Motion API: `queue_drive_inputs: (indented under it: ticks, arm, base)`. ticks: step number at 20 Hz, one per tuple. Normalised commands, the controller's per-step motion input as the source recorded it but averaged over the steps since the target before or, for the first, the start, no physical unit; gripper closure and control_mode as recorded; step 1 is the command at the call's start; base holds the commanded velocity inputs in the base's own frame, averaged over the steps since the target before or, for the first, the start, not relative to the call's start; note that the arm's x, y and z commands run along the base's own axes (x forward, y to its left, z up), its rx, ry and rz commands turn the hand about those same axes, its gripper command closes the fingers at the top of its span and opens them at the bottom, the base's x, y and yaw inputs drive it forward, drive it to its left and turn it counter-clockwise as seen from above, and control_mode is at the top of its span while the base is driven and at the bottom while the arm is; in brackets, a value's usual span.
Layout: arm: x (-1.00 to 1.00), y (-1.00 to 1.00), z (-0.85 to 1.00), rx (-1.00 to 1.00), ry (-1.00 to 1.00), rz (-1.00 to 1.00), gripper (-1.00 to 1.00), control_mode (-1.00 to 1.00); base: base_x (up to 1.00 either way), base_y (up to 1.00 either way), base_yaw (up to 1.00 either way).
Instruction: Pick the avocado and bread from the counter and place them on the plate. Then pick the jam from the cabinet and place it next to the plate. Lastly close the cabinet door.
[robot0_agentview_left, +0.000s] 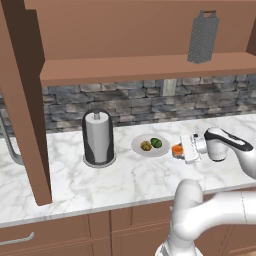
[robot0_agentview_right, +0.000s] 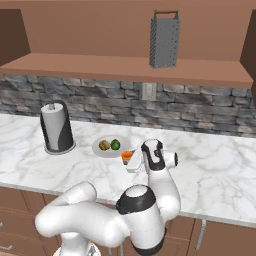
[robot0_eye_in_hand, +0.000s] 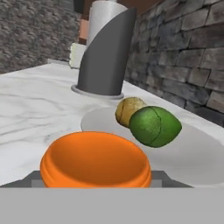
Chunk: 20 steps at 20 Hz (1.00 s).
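The orange jam (robot0_agentview_left: 177, 149) (robot0_agentview_right: 127, 156) (robot0_eye_in_hand: 96, 159) sits between the fingers of my gripper (robot0_agentview_left: 182, 149) (robot0_agentview_right: 131, 160), which is shut on it, low over the counter (robot0_agentview_left: 100, 180). It is just right of the plate (robot0_agentview_left: 150, 153) (robot0_agentview_right: 98, 150) (robot0_eye_in_hand: 192, 153). On the plate lie the dark green avocado (robot0_agentview_left: 156, 142) (robot0_agentview_right: 115, 144) (robot0_eye_in_hand: 154, 126) and the yellow-brown bread (robot0_agentview_left: 145, 145) (robot0_agentview_right: 104, 145) (robot0_eye_in_hand: 129, 110), touching each other. The cabinet (robot0_agentview_left: 150, 67) above is open, its door (robot0_agentview_left: 25, 110) swung out at the left.
A paper-towel holder (robot0_agentview_left: 98, 137) (robot0_agentview_right: 57, 127) (robot0_eye_in_hand: 105, 52) stands left of the plate. A tall grey grater (robot0_agentview_left: 203, 37) (robot0_agentview_right: 164, 40) stands on the cabinet shelf. A stone backsplash runs behind the counter, with wooden drawers (robot0_agentview_left: 60, 235) below.
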Motion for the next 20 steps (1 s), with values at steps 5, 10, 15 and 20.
queue_drive_inputs:
  ticks: [5,10,15,20]
  arm:
    - [0.18,0.00,-0.29,0.00,0.00,0.00,1.00,-1.00]
    - [0.01,-0.08,-0.36,0.00,0.00,-0.03,1.00,-1.00]
    - [0.00,-0.13,-0.44,0.00,0.00,-0.07,1.00,-1.00]
    - [-0.01,-0.07,-0.35,-0.04,0.00,-0.10,-1.00,-1.00]
  base:
    - [0.00,0.00,0.00]
    - [0.00,0.00,0.00]
    - [0.00,0.00,0.00]
    - [0.00,0.00,0.00]
